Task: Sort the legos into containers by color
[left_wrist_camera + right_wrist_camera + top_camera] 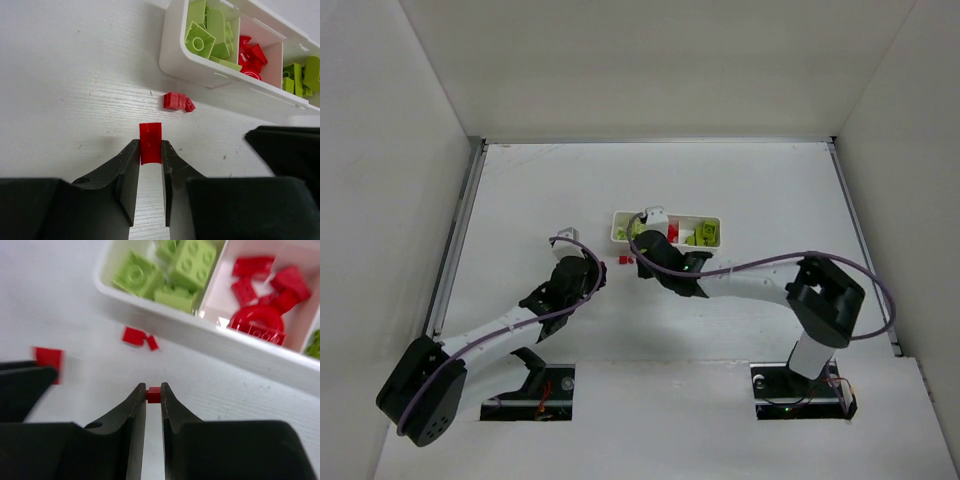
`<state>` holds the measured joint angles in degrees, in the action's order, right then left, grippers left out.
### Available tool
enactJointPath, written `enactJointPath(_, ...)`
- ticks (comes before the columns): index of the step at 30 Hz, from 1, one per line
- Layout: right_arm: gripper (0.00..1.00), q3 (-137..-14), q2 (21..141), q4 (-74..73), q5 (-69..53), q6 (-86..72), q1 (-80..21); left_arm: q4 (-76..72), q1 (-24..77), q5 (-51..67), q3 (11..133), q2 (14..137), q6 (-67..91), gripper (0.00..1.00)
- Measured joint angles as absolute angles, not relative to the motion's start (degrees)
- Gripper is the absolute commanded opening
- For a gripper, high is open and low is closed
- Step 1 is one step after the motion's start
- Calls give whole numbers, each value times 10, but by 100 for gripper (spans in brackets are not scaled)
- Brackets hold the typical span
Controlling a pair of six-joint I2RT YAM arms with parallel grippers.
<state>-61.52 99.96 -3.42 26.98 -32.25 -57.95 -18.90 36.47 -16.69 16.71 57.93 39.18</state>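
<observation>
The white tray [712, 222] lies at mid table. Its left compartment holds lime bricks [207, 30], the middle one red pieces [251, 56], the right one lime bricks [302, 75]. My left gripper [150, 146] is shut on a flat red brick [150, 142] just off the table, near the tray's left end. Two small red pieces lie on the table between it and the tray. My right gripper [153, 390] is shut on a tiny red brick [153, 395], in front of the tray [165, 322]. The loose red pieces also show in the right wrist view [139, 337].
White walls enclose the table on three sides. The two grippers [595, 272] [650, 250] are close together, the left one just left of and in front of the tray, the right one in front of it. The right arm [760, 285] stretches across the table in front of the tray.
</observation>
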Motion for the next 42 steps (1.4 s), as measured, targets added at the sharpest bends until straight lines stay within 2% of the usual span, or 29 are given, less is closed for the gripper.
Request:
enactJointPath(5, 20, -615, 917, -14, 269, -308, -538, -176, 379, -166, 180, 575, 396, 17)
enactJointPath(10, 22, -615, 937, 6, 270, -292, -463, -171, 398, -168, 203, 574, 402, 17)
enactJointPath(16, 40, -615, 980, 6, 248, -281, -437, -169, 419, -178, 246, 601, 404, 17)
enactJointPath(19, 43, -615, 978, 11, 236, -279, -431, -173, 425, -183, 272, 632, 403, 17)
enactJointPath(26, 42, -588, 920, 26, 232, -279, -423, -188, 442, -192, 337, 718, 394, 17)
enactJointPath(33, 41, -458, 766, 61, 253, -292, -403, -220, 450, -195, 437, 849, 375, 18)
enactJointPath(38, 40, -376, 703, 103, 255, -303, -385, -226, 452, -196, 506, 933, 363, 18)
enactJointPath(40, 40, -363, 700, 110, 251, -307, -379, -227, 453, -196, 533, 963, 357, 21)
enactJointPath(42, 40, -359, 700, 114, 247, -310, -375, -225, 455, -197, 554, 986, 351, 27)
